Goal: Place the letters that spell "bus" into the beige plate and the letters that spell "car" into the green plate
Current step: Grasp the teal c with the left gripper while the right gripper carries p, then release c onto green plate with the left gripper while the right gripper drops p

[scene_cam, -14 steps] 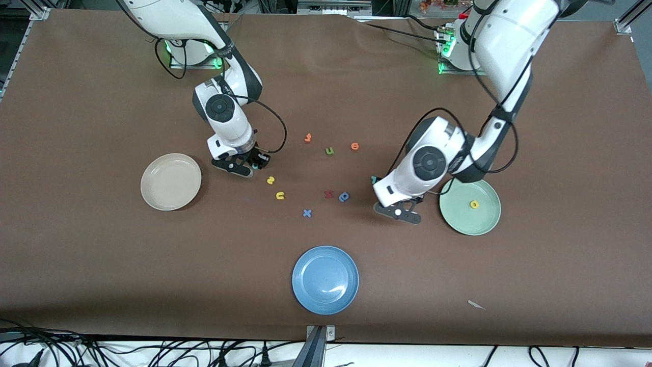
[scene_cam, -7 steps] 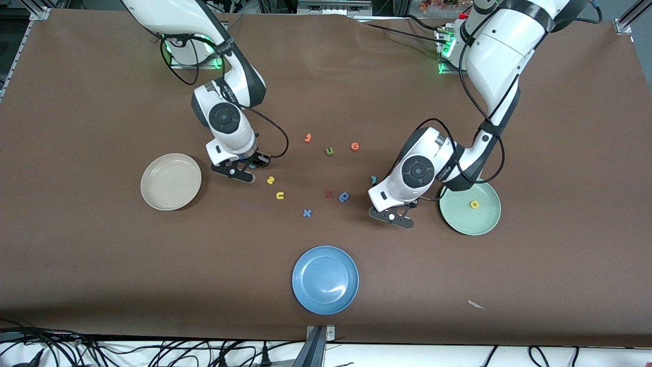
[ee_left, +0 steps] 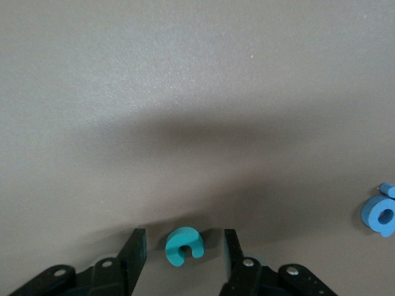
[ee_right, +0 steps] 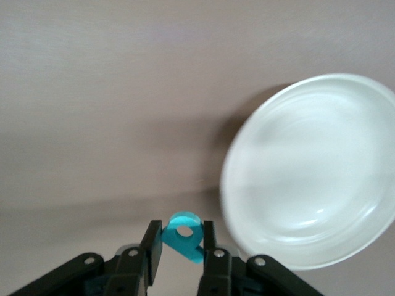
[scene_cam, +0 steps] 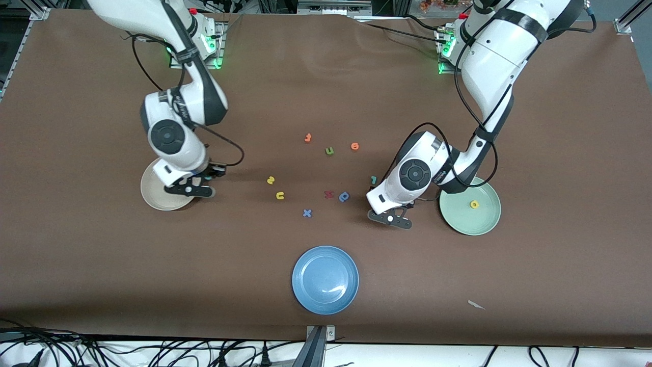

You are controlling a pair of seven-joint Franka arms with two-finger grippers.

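My right gripper (scene_cam: 189,187) hangs over the rim of the beige plate (scene_cam: 159,196) and is shut on the teal "b" (ee_right: 184,239); its wrist view shows the plate (ee_right: 308,172) beside the fingers. My left gripper (scene_cam: 392,217) is low at the table beside the green plate (scene_cam: 466,220). Its jaws stand open on either side of the teal "c" (ee_left: 184,248), which lies flat with a gap at each finger. The yellow "a" (scene_cam: 474,204) lies in the green plate. The yellow "s" (scene_cam: 271,179), yellow "u" (scene_cam: 279,195) and teal "r" (scene_cam: 373,179) lie on the table.
A green "u" (scene_cam: 329,151), two orange letters (scene_cam: 307,137) (scene_cam: 354,146), a red letter (scene_cam: 329,194), a blue "p" (scene_cam: 344,196) and a blue "x" (scene_cam: 306,213) are scattered mid-table. A blue plate (scene_cam: 325,280) sits nearer the front camera.
The right arm has carried the teal "b" from beside the yellow letters to the beige plate's rim. The left gripper has shifted slightly and its jaws have narrowed around the "c".
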